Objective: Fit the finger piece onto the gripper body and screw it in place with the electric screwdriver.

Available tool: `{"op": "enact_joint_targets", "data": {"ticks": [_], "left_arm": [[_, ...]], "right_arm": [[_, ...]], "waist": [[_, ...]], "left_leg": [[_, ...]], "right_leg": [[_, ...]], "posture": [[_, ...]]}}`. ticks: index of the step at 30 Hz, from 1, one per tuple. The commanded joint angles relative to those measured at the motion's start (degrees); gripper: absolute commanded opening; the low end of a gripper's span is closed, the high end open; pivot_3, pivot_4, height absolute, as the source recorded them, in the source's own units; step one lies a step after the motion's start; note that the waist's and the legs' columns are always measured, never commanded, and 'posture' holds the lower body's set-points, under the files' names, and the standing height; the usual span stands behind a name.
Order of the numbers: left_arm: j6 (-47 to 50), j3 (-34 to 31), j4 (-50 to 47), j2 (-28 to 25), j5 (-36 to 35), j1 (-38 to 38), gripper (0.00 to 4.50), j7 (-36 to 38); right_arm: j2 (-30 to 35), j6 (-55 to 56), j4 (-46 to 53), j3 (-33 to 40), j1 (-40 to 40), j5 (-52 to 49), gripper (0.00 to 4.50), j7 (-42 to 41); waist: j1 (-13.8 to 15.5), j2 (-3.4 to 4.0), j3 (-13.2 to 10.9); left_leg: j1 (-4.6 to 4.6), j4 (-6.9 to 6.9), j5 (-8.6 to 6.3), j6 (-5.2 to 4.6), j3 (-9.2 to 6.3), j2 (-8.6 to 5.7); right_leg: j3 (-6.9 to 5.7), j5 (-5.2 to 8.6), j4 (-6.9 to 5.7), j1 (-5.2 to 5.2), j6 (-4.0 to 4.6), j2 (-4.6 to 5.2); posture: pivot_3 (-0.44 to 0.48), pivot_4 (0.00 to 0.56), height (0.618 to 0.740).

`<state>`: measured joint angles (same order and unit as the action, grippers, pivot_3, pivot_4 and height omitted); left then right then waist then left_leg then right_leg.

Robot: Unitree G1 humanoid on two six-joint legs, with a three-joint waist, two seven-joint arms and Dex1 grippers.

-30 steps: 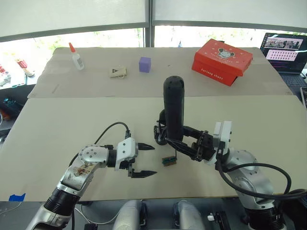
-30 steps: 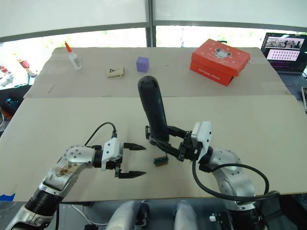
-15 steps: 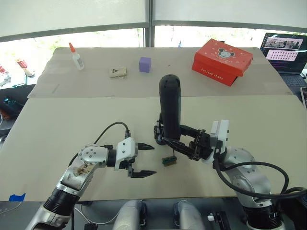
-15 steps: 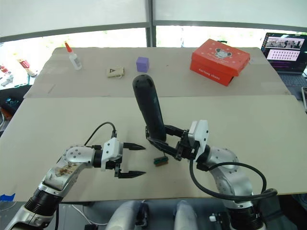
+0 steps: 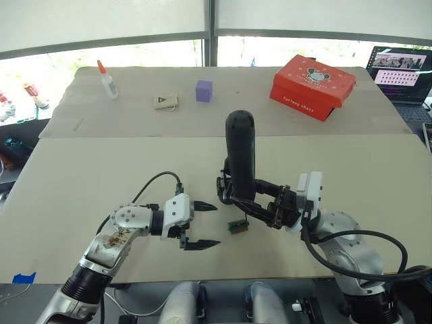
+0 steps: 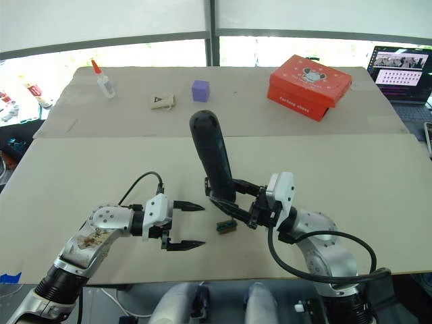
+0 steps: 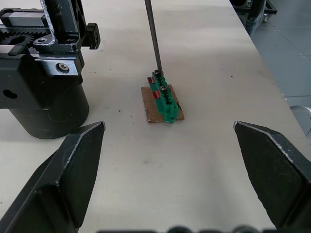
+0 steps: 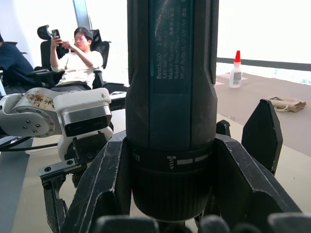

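The electric screwdriver point(image 5: 241, 158) hides most of the gripper body point(image 7: 43, 92).

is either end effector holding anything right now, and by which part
The right end effector holds the electric screwdriver upright, clamped around the lower end of its barrel, near the bit. The left end effector is open and holds nothing.

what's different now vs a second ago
The right gripper is still shut on the electric screwdriver and has hardly moved. Its bit rests on the small green block. The left gripper stays open and apart from it, and the gripper body, red box, purple cube and glue bottle have not moved.
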<state>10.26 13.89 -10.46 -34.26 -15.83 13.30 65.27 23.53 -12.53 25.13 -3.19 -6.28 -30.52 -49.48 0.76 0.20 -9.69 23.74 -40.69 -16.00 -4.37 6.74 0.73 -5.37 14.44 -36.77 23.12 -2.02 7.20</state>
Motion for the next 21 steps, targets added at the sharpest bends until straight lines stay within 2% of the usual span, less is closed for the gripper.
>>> {"op": "enact_joint_targets", "data": {"ticks": [1,21], "left_arm": [[-0.83,-0.73,-0.7,-0.28,-0.19,0.32,4.5,-0.06],[-1.47,-0.71,-0.15,-0.21,0.03,0.4,4.5,0.01]], "right_arm": [[-0.07,1.84,2.6,1.48,-0.72,-1.58,1.89,-0.06],[1.06,0.05,3.49,1.79,-0.01,-4.29,1.89,-0.57]], "waist": [[0.0,0.0,0.0],[0.01,0.0,0.0]], "left_leg": [[0.0,0.0,0.0,0.0,0.0,0.0],[0.0,0.0,0.0,0.0,0.0,0.0]], "right_leg": [[0.0,0.0,0.0,0.0,0.0,0.0],[0.0,0.0,0.0,0.0,0.0,0.0]], "posture": [[0.0,0.15,0.74],[0.0,0.15,0.74]]}}
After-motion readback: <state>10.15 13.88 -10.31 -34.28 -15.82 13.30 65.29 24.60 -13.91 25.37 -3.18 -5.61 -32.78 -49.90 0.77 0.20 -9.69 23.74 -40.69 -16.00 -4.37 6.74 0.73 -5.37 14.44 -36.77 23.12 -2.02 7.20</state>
